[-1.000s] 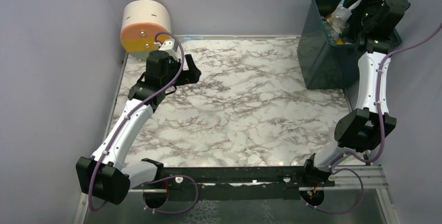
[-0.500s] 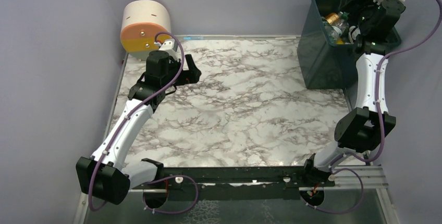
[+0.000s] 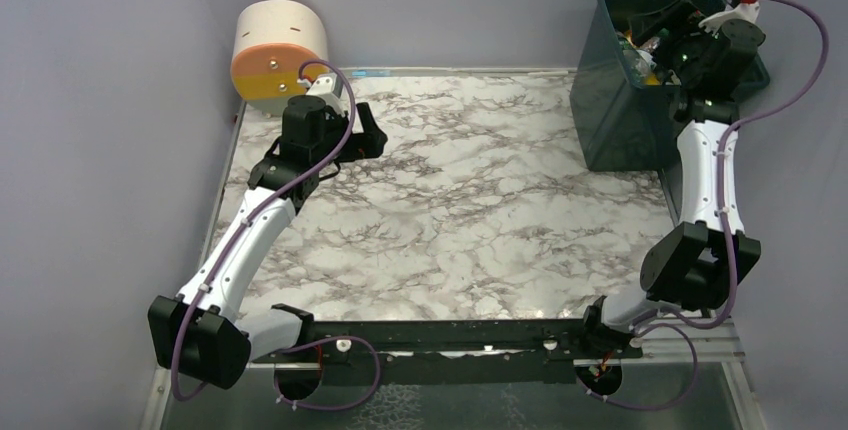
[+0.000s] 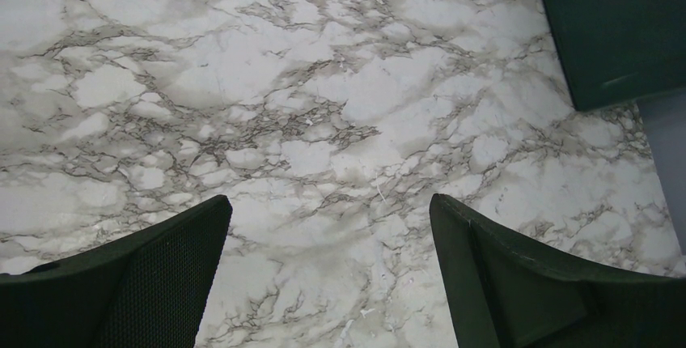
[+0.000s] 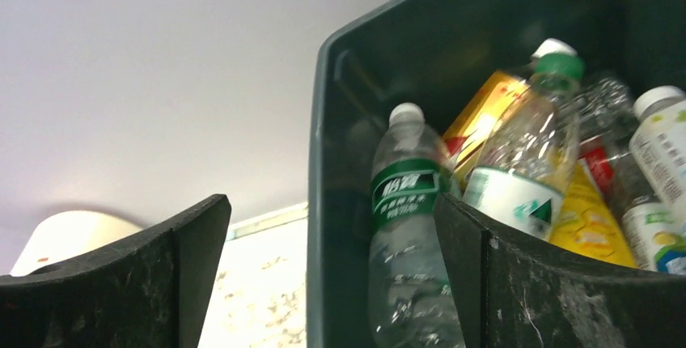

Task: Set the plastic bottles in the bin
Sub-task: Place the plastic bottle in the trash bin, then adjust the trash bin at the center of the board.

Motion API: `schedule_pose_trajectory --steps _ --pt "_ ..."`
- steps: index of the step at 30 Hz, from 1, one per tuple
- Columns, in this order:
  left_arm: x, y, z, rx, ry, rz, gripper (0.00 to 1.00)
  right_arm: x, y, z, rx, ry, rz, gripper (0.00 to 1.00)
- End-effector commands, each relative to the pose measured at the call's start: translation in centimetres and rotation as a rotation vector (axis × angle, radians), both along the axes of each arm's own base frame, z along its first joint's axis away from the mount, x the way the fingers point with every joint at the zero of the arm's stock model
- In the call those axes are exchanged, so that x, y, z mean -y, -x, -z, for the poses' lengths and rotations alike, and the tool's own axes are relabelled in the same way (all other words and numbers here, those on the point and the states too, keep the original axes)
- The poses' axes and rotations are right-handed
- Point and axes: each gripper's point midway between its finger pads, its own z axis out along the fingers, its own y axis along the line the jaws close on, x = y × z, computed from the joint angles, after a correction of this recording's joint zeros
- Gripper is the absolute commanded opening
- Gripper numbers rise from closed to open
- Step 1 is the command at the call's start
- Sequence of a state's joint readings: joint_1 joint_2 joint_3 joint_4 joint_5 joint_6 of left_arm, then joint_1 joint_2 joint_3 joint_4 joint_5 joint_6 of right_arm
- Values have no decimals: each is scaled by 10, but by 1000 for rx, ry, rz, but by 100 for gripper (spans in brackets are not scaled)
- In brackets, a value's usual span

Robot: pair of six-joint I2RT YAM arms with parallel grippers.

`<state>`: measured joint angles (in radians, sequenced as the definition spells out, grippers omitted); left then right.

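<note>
The bin, a dark teal tub, stands at the table's far right corner. Several plastic bottles lie inside it. In the right wrist view a clear bottle with a green label leans against the bin wall, beside a green-capped bottle and a white-labelled one. My right gripper hangs over the bin's rim, open and holding nothing; from above it sits over the tub. My left gripper is open over bare marble at the far left.
A round cream, orange and yellow drum sits at the far left corner, close behind my left wrist. The bin's side shows at the upper right of the left wrist view. Purple walls close in on both sides.
My right gripper, shut on a clear bottle above the bin a second ago, has opened and holds nothing now. Its wrist has shifted slightly over the bin. The left arm has not moved.
</note>
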<state>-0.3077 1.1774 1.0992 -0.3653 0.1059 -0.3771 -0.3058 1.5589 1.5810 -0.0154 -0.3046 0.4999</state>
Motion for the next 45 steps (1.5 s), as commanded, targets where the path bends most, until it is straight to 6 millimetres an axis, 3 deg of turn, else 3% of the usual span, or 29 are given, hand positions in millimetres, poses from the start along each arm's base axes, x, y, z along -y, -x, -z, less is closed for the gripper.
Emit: schedule_pose_trajectory --steps 1,7,12,16,20,25,33,38,45 --pt "-4 -12 1 39 -12 -30 99 -40 24 -10 41 29 -141 99" --pt "-28 -28 21 44 -87 -155 99 -105 54 20 33 142 -269 100" --pt "-48 -37 36 95 -149 -250 99 -131 76 62 5 180 -307 99" --pt "-67 -41 46 160 -223 -318 99 -145 92 87 -2 240 -322 99" --pt "-73 -44 49 234 -193 -311 99 -132 106 74 88 310 -201 99" --pt "-64 -45 53 231 -158 -249 99 -98 74 52 69 368 -14 99" --pt "-40 -49 47 222 -90 -145 99 -98 -31 37 53 389 -43 99" --pt "-30 -49 54 176 -88 -81 99 -93 -98 34 12 374 -79 99" --pt "-29 -46 55 172 -107 -57 99 -107 -123 20 79 349 -143 99"
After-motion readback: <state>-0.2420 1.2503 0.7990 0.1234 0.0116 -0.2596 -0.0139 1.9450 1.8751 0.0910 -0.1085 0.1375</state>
